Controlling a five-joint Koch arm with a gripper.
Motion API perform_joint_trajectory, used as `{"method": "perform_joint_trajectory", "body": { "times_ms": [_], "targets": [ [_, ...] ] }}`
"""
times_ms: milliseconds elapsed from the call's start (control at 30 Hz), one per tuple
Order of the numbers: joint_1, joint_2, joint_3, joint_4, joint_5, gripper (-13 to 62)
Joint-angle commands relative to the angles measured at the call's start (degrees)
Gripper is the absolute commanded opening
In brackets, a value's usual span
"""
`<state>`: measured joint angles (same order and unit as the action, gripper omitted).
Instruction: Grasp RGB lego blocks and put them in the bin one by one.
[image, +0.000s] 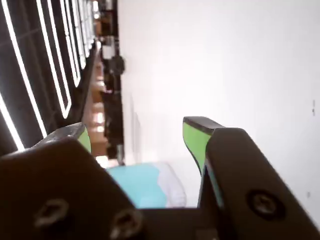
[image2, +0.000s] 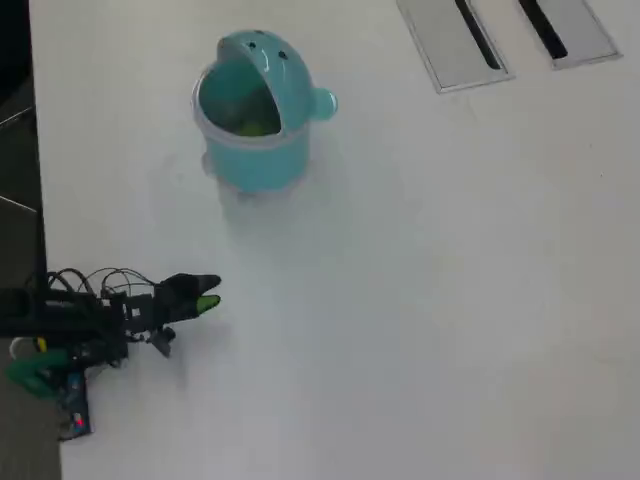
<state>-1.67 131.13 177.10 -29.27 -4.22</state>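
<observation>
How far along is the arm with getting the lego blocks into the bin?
Looks nearly or fully done. In the overhead view no blocks lie on the white table, and something yellow-green shows inside the teal bin; red and blue blocks can't be seen. The gripper sits pulled back near the table's left edge, and the wrist view shows its jaws apart with nothing between them. No loose block is visible to pick.

Overhead view: fixed, looking down at a slant, far above the gripper (image2: 205, 297).
Wrist view: rides behind the gripper (image: 142, 137), close, picture on its side.
Shared: gripper, bin (image2: 255, 120) (image: 137, 185).
</observation>
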Motion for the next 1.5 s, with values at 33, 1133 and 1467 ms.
{"method": "perform_joint_trajectory", "body": {
  "times_ms": [33, 1133, 1467],
  "targets": [
    [-0.1, 3.0, 4.6, 3.1, 2.1, 34.8],
    [-0.7, 2.9, 4.6, 15.6, -0.7, 34.1],
    [-0.7, 3.0, 4.6, 15.6, -0.7, 34.1]
  ]
}}
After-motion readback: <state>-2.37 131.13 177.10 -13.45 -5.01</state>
